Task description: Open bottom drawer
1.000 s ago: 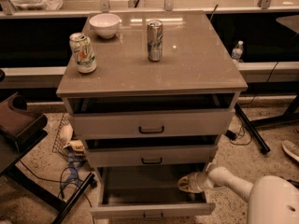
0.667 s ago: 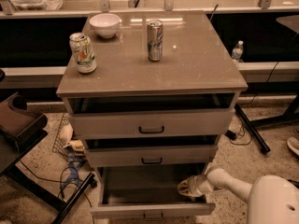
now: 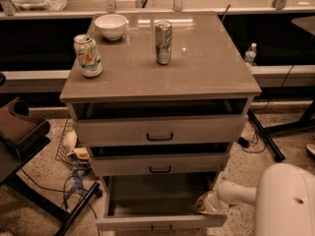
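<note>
Gripper (image 3: 203, 206) sits at the right front corner of the bottom drawer (image 3: 157, 203); I cannot tell its hold. Drawer stands well out: pulling seems nearly done, needing a straight outward finish.

**A:** The arm (image 3: 237, 192) comes in low from the right, white forearm nearly level and pointing left.

**B:** And the gripper (image 3: 204, 204)?

**A:** At the tip of that forearm, near the bottom of the camera view, right of centre.

**B:** The bulky white housing (image 3: 288, 200) behind it fills the lower right corner.
</note>
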{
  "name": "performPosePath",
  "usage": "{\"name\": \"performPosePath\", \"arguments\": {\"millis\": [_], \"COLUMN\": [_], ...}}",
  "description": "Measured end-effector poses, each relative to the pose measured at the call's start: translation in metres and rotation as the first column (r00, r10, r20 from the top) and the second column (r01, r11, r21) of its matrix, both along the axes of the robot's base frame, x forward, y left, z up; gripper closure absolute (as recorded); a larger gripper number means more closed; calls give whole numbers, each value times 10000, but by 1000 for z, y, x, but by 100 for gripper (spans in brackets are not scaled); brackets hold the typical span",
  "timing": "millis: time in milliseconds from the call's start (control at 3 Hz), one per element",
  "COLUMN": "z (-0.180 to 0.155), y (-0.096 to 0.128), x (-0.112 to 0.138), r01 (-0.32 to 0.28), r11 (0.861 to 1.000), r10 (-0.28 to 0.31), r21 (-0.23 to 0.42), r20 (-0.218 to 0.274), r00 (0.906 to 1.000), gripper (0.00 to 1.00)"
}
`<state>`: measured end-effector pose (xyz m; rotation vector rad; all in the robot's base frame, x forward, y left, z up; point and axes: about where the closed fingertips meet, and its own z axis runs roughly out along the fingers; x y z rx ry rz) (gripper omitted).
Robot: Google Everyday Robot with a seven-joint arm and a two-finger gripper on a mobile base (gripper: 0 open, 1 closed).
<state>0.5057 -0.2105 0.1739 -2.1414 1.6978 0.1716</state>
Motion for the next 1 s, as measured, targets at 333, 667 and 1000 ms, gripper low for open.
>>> {"name": "performPosePath", "arguments": {"millis": [333, 667, 1000], "z": [8, 15, 15], "y": [-3, 2, 2], "x": [-34, -74, -74], "r01": [-84, -400, -401], "r11": [9968, 9902, 9902], "r10": [44, 226, 226], "r21": [-793, -1335, -1335], "r20": [-496, -1297, -1298], "r00": [9988, 9913, 9913], "gripper": [100, 100, 100]}}
